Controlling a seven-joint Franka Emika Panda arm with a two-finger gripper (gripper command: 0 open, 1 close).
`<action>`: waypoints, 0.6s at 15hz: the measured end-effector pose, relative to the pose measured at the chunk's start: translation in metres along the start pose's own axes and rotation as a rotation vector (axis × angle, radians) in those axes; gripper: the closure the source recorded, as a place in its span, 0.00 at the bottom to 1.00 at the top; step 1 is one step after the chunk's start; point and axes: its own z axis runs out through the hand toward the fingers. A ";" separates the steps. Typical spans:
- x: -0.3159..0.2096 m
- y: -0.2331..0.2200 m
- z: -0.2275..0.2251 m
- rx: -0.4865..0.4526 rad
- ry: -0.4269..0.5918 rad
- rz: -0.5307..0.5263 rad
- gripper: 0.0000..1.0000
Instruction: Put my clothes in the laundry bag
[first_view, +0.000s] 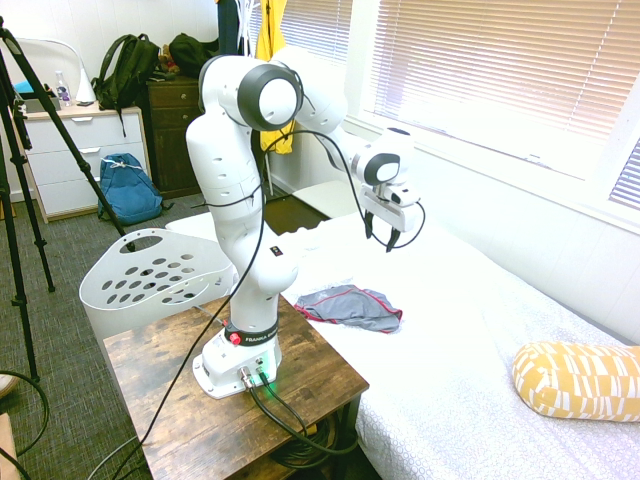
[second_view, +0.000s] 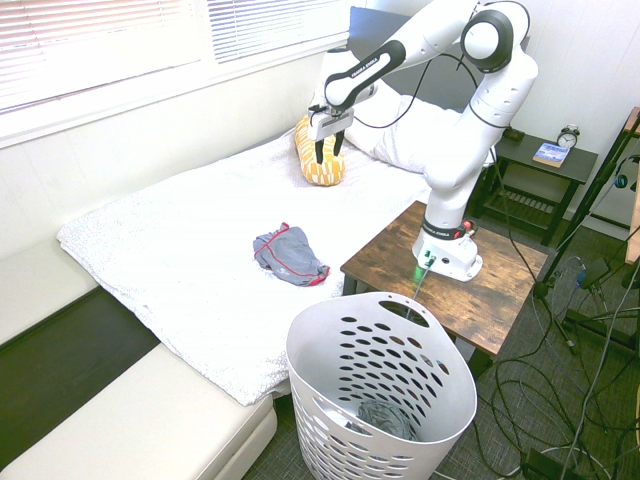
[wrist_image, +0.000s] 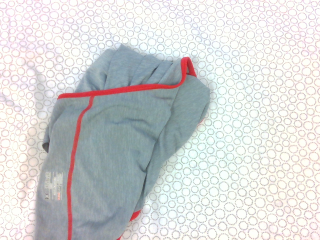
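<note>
The clothes (first_view: 352, 306) are one small grey garment with red edging, lying crumpled on the white bed beside the wooden table. It also shows in the second exterior view as the clothes (second_view: 288, 256) and fills much of the wrist view as the clothes (wrist_image: 115, 155). My gripper (first_view: 380, 238) hangs well above the bed, higher than the garment and apart from it. Its two dark fingers point down, open, with nothing between them; the gripper (second_view: 328, 152) shows this too. The laundry bag (first_view: 150, 275), a white basket with oval holes, stands on the floor by the table, also seen as the laundry bag (second_view: 385, 385).
A wooden table (first_view: 175, 385) bears the arm next to the bed (first_view: 480, 340). A yellow patterned pillow (first_view: 580, 380) lies on the bed. A blue backpack (first_view: 128, 188) sits on the floor by white drawers (first_view: 75, 160). Something grey lies inside the basket.
</note>
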 end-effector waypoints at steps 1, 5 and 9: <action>0.001 -0.001 0.000 -0.001 0.001 0.000 0.00; 0.003 -0.008 0.017 -0.004 0.007 -0.005 0.00; 0.016 -0.023 0.093 0.024 0.013 -0.004 0.00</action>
